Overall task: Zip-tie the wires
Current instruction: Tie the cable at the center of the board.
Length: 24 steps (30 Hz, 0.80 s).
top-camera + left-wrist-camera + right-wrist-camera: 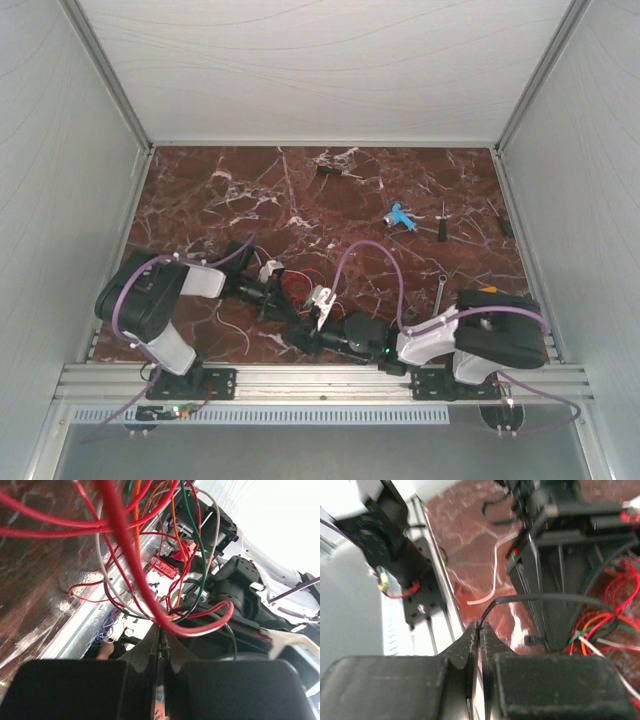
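Near the front edge, left gripper [160, 630] clamps one end of the zip tie while right gripper [480, 626] grips the other, likely for cinching.

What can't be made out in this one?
Right wrist: far end of the zip tie, lost among the wires.
Left wrist: what the left tool pinches, hidden inside its closed grip.
Top external: zip tie and wires, too small to trace there.
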### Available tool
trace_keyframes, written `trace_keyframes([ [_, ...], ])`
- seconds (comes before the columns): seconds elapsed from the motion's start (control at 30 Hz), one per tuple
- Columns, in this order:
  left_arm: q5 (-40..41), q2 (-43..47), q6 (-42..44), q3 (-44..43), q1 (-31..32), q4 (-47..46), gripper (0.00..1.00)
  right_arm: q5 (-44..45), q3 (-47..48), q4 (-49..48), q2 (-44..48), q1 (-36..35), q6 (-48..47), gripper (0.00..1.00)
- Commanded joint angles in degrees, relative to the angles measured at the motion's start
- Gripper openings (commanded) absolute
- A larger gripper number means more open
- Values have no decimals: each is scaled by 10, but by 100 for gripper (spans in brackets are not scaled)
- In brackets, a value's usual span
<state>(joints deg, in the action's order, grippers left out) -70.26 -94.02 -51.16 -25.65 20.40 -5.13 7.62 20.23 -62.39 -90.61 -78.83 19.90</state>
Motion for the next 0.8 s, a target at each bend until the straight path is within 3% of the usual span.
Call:
trace_keyframes([
  [0.0, 6, 19, 10, -32, -3, 26, 0, -55, 3, 27, 94, 32, 14, 0],
  [0.13, 5, 20, -1, -33, -3, 13, 0, -102, 15, 71, 138, 69, -3, 0],
  [0.33, -1, 26, -11, -31, -3, 3, 0, -179, 11, 53, 130, 132, 1, 0],
  [0.77, 8, 52, -15, -20, -3, -20, 0, -155, 12, -9, 88, 131, 17, 0],
])
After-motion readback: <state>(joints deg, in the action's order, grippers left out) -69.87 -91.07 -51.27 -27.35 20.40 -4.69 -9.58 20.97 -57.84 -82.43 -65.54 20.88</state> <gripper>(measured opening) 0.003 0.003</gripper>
